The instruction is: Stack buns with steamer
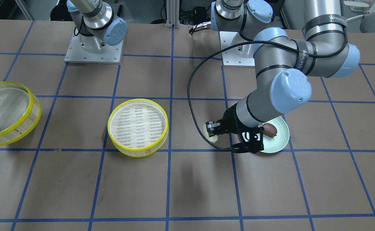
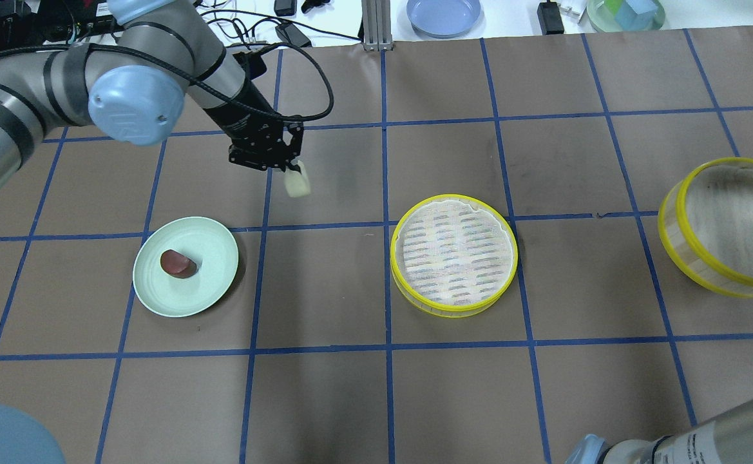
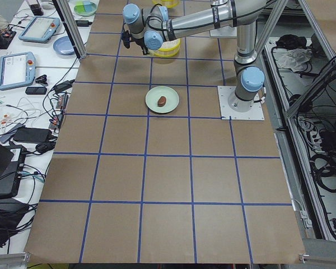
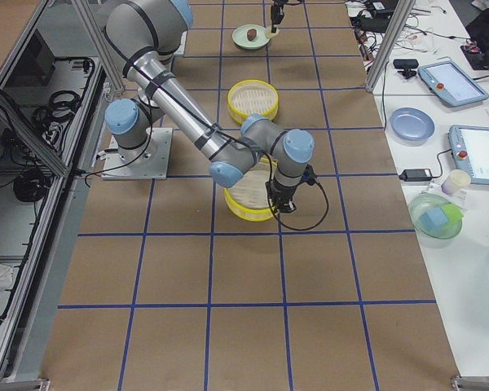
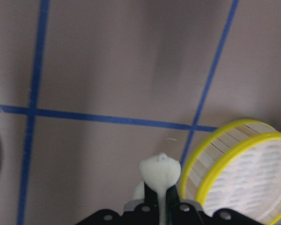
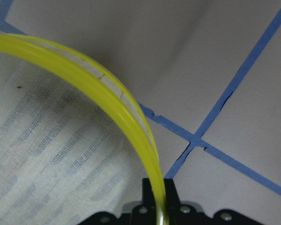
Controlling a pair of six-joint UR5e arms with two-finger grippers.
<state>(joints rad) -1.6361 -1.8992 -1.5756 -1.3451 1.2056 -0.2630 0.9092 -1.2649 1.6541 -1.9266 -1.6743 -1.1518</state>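
My left gripper (image 2: 288,165) is shut on the cream-white bun (image 2: 298,183) and holds it above the table, beyond the pale green plate (image 2: 212,287); the left wrist view shows the bun (image 5: 159,170) pinched between the fingers. The dark brown bun (image 2: 178,264) lies on that plate. One yellow-rimmed steamer tier (image 2: 453,254) sits at the table's middle, empty. My right gripper (image 6: 159,206) is shut on the rim (image 6: 107,103) of the second steamer tier (image 2: 727,225), which hangs tilted at the far right.
A blue plate (image 2: 444,13) and a green bowl with cubes (image 2: 625,13) stand on the white bench beyond the table's far edge. The arm bases (image 1: 94,48) stand at the robot's side. Blue tape lines grid the brown tabletop.
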